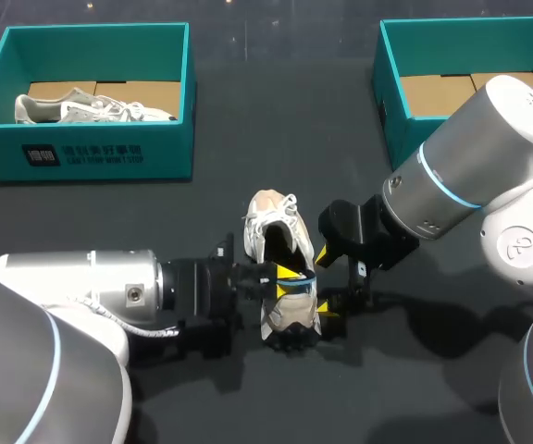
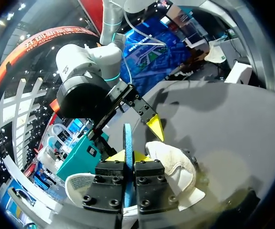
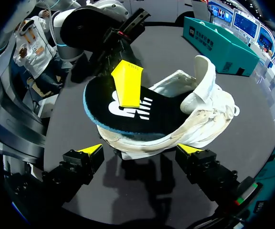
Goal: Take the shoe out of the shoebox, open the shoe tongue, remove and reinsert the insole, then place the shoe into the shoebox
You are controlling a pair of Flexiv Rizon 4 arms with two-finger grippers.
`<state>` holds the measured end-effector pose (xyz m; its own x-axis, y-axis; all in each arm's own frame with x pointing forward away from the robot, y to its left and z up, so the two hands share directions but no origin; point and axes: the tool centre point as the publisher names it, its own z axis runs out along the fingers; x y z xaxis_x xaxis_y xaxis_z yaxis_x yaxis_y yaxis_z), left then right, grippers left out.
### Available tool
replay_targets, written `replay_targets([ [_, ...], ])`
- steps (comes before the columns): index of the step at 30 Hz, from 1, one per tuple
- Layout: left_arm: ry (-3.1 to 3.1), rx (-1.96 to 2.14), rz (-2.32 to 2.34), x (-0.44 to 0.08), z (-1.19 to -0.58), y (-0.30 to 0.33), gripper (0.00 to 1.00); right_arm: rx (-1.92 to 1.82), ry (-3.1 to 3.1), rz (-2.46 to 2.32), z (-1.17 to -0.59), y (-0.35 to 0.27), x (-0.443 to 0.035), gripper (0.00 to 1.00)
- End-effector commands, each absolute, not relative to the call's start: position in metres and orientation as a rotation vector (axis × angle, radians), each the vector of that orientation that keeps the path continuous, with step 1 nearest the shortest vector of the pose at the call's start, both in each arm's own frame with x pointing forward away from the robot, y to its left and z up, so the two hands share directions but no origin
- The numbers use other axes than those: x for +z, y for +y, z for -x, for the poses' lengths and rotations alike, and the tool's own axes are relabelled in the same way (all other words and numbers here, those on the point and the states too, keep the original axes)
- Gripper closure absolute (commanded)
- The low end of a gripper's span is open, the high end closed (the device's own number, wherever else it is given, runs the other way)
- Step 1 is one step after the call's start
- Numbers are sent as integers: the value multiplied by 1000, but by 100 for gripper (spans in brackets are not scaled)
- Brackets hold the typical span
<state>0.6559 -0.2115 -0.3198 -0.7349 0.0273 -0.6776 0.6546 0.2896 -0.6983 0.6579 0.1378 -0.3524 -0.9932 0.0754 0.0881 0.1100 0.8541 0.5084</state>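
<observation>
On the dark bench (image 1: pixel 248 139), the left gripper (image 1: pixel 292 280), jaws clenched on the blue-edged insole (image 3: pixel 152 117) lying partly in the white sneaker (image 1: pixel 271 215), should probably move it flat and slowly while the right gripper (image 1: pixel 329 289), jaws released just beside the sneaker, steadies it.

A dark table (image 1: pixel 276 129) – at its far left, a teal box (image 1: pixel 95 153) holds a pale sneaker (image 1: pixel 91 109), seemingly lying on cardboard (image 1: pixel 151 92).
</observation>
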Motion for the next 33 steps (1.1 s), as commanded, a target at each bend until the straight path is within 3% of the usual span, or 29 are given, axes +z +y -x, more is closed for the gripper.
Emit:
replay_targets([
  [1, 2008, -1433, -613, -329, -661, -222, 100, -819, -2964, 149, -657, 138, -353, 0],
  [16, 2065, -1397, -578, -340, -679, -215, 100, -819, -2964, 149, -657, 138, -353, 0],
  [17, 2071, -1408, -576, -338, -677, -215, 83, -819, -2964, 149, -657, 138, -353, 0],
  [18, 2080, -1415, -567, -336, -675, -214, 75, -819, -2964, 149, -657, 138, -353, 0],
  [24, 2080, -1460, -574, -320, -663, -211, 68, -819, -2964, 149, -657, 138, -353, 0],
  [28, 2080, -1458, -592, -315, -659, -211, 71, -819, -2964, 149, -657, 138, -353, 0],
  [31, 2085, -1458, -618, -317, -656, -213, 100, -819, -2964, 149, -657, 138, -353, 0],
  [33, 2090, -1438, -633, -321, -656, -216, 100, -819, -2964, 149, -657, 138, -353, 0],
])
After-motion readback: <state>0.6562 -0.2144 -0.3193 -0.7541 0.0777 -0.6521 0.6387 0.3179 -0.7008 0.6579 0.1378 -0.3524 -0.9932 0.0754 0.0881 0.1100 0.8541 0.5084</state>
